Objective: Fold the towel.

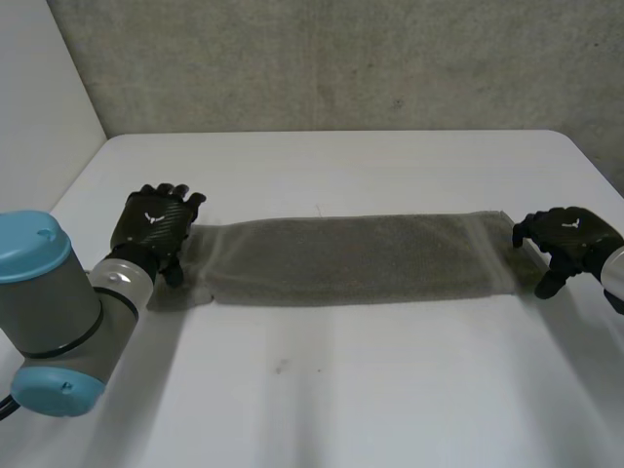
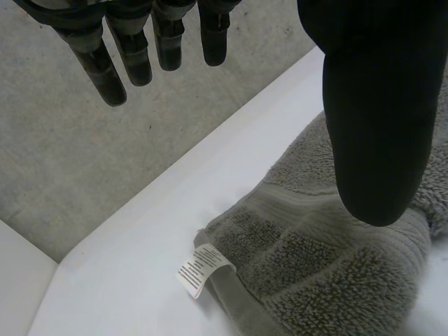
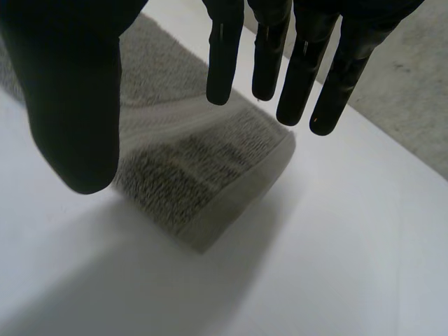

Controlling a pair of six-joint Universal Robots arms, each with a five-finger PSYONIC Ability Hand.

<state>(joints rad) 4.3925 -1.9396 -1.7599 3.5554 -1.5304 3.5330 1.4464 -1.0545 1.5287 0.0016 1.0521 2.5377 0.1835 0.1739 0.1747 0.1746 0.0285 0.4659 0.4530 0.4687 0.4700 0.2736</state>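
Flanking towel (image 1: 351, 255) ends, robot hands (image 1: 156, 226) (image 1: 570, 234), fingers (image 2: 94, 59) straight

white table (image 1: 322, 390) | grey wall (image 1: 341, 58) behind it (speckled, rough) | white panel (image 1: 39, 88) at left

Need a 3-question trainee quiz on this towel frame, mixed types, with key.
1. True or false: the left hand has its fingers curled round the towel.
2. Multiple choice: the white label sits at A) the towel end by the left hand, B) the towel end by the right hand, C) the towel's middle.
3. Fill in: the towel lies as a long strip, one hand at each ___.

Key: 1 false, its fingers are straight above the end. 2 A. 3 end; the strip lies flat on the table.
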